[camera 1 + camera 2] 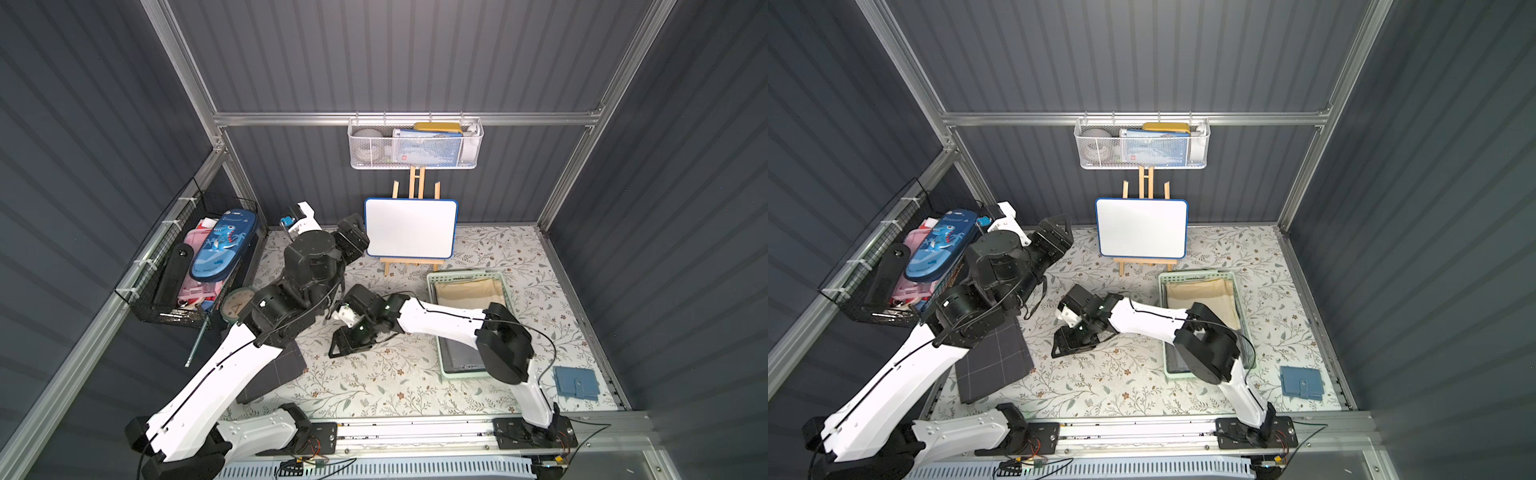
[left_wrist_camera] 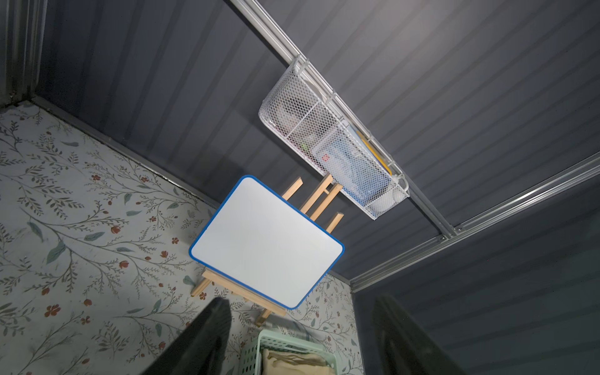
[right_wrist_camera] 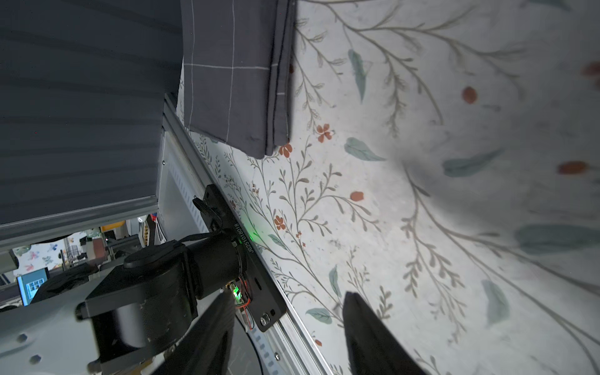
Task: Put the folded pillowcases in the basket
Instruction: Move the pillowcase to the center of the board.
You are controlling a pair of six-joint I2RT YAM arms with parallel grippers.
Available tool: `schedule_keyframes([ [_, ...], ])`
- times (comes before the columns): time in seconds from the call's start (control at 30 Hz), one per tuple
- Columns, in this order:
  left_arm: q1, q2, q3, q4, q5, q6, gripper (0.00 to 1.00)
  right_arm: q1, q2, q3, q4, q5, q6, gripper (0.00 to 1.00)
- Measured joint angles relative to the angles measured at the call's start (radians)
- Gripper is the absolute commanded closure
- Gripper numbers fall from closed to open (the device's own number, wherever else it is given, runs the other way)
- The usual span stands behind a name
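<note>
Pillowcase (image 1: pixel 994 359): dark, checked, folded, flat on the tabletop (image 1: pixel 1121 386) at lower left in a top view, well apart from the basket (image 1: pixel 1198 274) right of centre. Left pincer (image 2: pixel 301 298): fingers spread, holding nothing. Right pincer (image 3: pixel 288 294): likewise spread and empty, over the tabletop.

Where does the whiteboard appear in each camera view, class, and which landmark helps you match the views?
In a top view: whiteboard just right of centre, on its easel.
In a top view: just left of centre, on the easel.
Left wrist: mid-picture, tilted.
Right wrist: not in it.
Shared landmark: the mesh basket hanging above it, in all three views that show the whiteboard.
</note>
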Motion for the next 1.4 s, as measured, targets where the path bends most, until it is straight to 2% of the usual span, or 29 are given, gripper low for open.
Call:
schedule_keyframes([
  [0.13,0.000,0.029,0.005,0.003,0.016,0.016,0.26,0.031,0.152,0.177,-0.057,-0.032,-0.013,0.38],
  [0.23,0.000,0.046,0.005,0.002,0.027,0.022,0.26,0.050,0.227,0.237,-0.073,-0.046,-0.011,0.38],
  [0.37,0.000,0.048,0.005,0.001,0.044,0.022,0.26,0.064,0.310,0.298,-0.075,-0.068,0.008,0.38],
  [0.67,0.000,0.050,0.005,0.003,0.076,0.022,0.26,0.065,0.495,0.605,-0.092,-0.079,0.039,0.37],
  [0.83,0.000,0.051,0.005,0.003,0.083,0.022,0.26,0.074,0.541,0.715,-0.160,-0.028,0.034,0.38],
  [1.03,0.000,0.051,0.005,-0.003,0.087,0.025,0.27,0.091,0.582,0.793,-0.200,0.024,0.016,0.54],
  [1.27,0.000,0.052,0.005,-0.016,0.087,0.026,0.26,0.098,0.612,0.815,-0.209,0.038,0.023,0.98],
  [1.4,0.000,0.052,0.005,-0.020,0.086,0.026,0.25,0.097,0.613,0.809,-0.203,0.033,0.023,1.00],
])
